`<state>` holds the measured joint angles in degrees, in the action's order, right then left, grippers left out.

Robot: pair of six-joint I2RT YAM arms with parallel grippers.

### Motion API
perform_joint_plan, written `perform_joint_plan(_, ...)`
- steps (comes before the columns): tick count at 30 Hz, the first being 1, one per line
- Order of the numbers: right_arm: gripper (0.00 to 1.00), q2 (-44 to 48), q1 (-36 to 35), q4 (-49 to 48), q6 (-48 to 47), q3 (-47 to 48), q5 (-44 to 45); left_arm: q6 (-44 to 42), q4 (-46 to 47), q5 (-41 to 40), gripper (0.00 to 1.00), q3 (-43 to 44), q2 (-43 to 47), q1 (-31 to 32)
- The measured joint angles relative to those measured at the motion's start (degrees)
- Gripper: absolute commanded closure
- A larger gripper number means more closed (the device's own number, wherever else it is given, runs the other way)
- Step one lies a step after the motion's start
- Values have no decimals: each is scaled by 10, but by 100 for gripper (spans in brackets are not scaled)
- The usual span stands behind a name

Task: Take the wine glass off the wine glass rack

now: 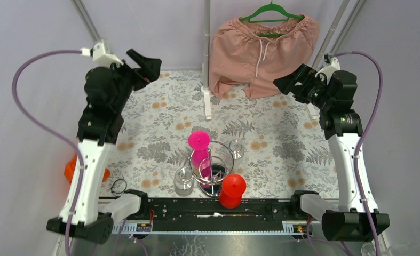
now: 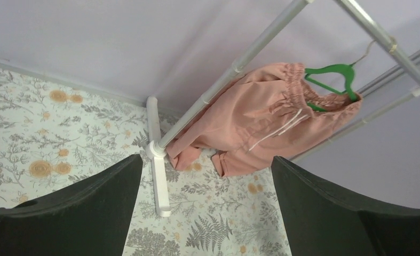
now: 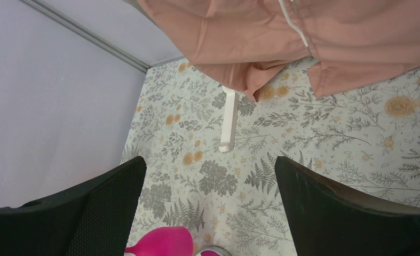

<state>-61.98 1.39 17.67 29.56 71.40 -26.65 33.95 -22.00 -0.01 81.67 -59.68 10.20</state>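
Jaws wide on left gripper (image 1: 146, 66), nothing held; in the top view it hangs high at 10 o'clock of the floral cloth (image 1: 282, 140). The right gripper (image 1: 288, 82) mirrors it at 2 o'clock, equally wide and empty. The wine glass rack (image 1: 214, 170) sits at 6 o'clock, close to the arm bases and between them. A pink wine glass (image 1: 199, 143) hangs on it foot-up at the rack's 11 o'clock. A red glass (image 1: 232, 188) is at its 5 o'clock and two clear glasses (image 1: 183, 181) at 8 and 1; can't tell if those hang on rings or stand beside it. Left wrist view: both fingers (image 2: 85, 213) frame only the pink shorts (image 2: 261, 120) on a green hanger (image 2: 333, 80) and the white pole (image 2: 207, 98) at 12 o'clock, no rack in sight. Right wrist view: cloth and shorts ahead, with the pink glass's foot just showing at 6 o'clock. Read: approach not started, both arms well apart from the rack. Next move needs one arm swung back toward 6 o'clock and lowered, jaws squared on a glass stem or bowl, then the foot slid out through the ring's open side before lifting.
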Motion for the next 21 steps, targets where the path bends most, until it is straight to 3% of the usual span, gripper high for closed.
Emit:
perform_joint_plan(4,2,-34,0,10,-2,28,-5,-1,-53,5,2,77,-83,0)
perform_joint_plan(8,8,-51,0,20,0,34,-9,-2,-100,11,2,79,-113,0)
perform_joint_plan(14,16,-49,-17,63,-7,65,0,-4,-138,10,3,14,-70,0)
perform_joint_plan(21,18,-26,-140,109,-30,90,38,-13,-164,8,12,14,-30,0)
